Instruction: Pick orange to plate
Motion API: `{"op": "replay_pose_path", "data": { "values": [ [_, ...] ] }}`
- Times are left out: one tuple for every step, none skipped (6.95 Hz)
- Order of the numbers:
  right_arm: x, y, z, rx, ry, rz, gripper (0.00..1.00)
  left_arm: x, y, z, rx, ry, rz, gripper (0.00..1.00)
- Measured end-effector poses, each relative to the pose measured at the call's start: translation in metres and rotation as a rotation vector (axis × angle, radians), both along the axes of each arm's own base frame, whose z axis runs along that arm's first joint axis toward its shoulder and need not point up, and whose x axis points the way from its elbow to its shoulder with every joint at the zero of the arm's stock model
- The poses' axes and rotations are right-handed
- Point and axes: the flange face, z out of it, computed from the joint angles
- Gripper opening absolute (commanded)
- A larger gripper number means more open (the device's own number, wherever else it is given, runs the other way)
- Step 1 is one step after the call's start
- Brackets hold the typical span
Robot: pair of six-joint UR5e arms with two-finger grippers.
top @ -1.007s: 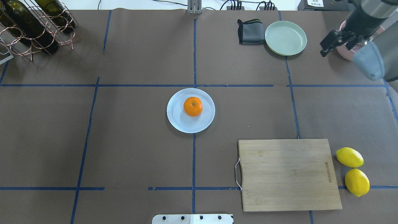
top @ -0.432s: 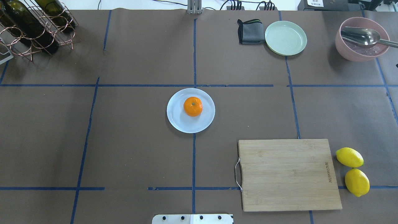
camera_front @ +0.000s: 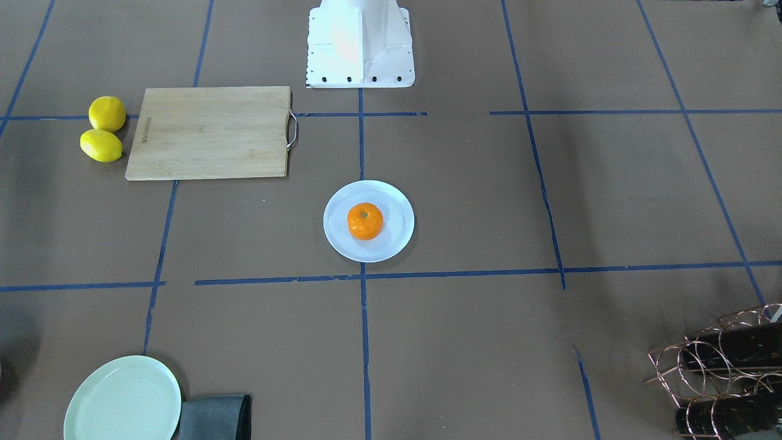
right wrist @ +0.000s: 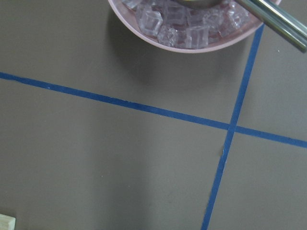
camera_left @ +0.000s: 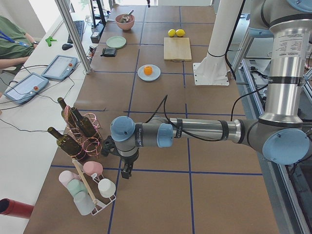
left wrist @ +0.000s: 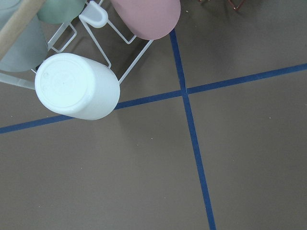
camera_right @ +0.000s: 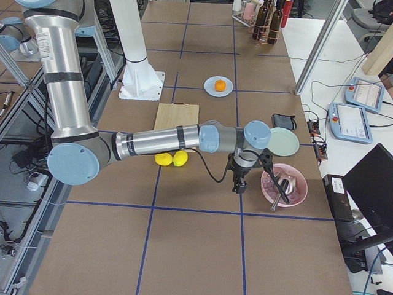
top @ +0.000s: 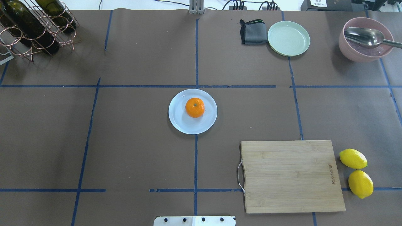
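Wooden board, lemons nr orange on plate; left claw, right claw: state unclear.

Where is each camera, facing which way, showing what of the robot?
Front-facing: across table, steeply down; orange on plate, robot's base.
Overhead: behind robot, looking forward-down; no arm.
Exterior left: table end; left gripper by cup rack.
Exterior right: opposite end; right gripper by ice bowl.
Left wrist: down on white cup.
Right wrist: down on ice bowl.
Exterior views share the orange.
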Motion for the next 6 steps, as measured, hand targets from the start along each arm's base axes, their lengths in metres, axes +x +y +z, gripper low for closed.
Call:
{"op": "replay_pose_path", "data": {
  "values": [
    [0.013, 0.012, 0.028, 0.025, 0.001, 0.032, 1.0, 0.0, -0.002, -0.002, 0.002, -0.001, 0.0, 1.0],
    [0.02, 0.02, 0.042, 0.026, 0.001, 0.082, 1.0, 0.0, -0.003, -0.003, 0.005, -0.001, 0.0, 1.0],
    [0.023, 0.022, 0.044, 0.006, -0.003, 0.135, 1.0, 0.0, -0.005, -0.004, 0.006, -0.001, 0.001, 1.0],
    [0.027, 0.021, 0.04, -0.004, -0.01, 0.168, 1.0, 0.0, -0.006, -0.005, 0.007, -0.002, 0.001, 1.0],
    [0.035, 0.019, 0.035, -0.009, -0.019, 0.193, 1.0, 0.0, -0.006, -0.005, 0.006, -0.002, 0.001, 1.0],
    [0.043, 0.018, 0.03, -0.017, -0.031, 0.213, 1.0, 0.0, -0.005, -0.005, 0.005, -0.003, 0.001, 1.0]
  ]
}}
